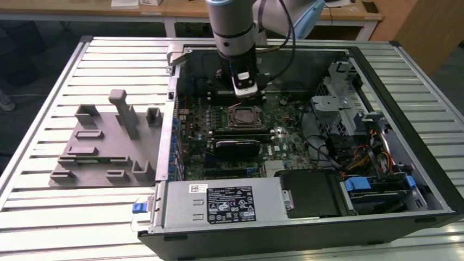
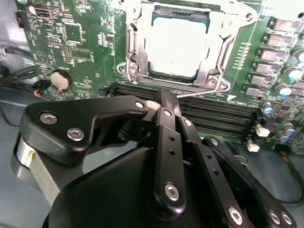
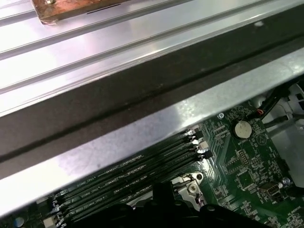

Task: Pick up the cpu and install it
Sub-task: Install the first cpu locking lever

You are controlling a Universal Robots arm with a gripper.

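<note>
Motherboard (image 2: 71, 42): cpu (image 2: 175, 45) seated in socket, beyond end effector (image 2: 164, 102).

one cpu (image 2: 175, 45), one hand (image 2: 164, 102)

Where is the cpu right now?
The cpu sits in the motherboard socket, seen in the second wrist view just beyond the gripper and the memory slots. In the exterior view it lies mid-case, below the arm.
</note>
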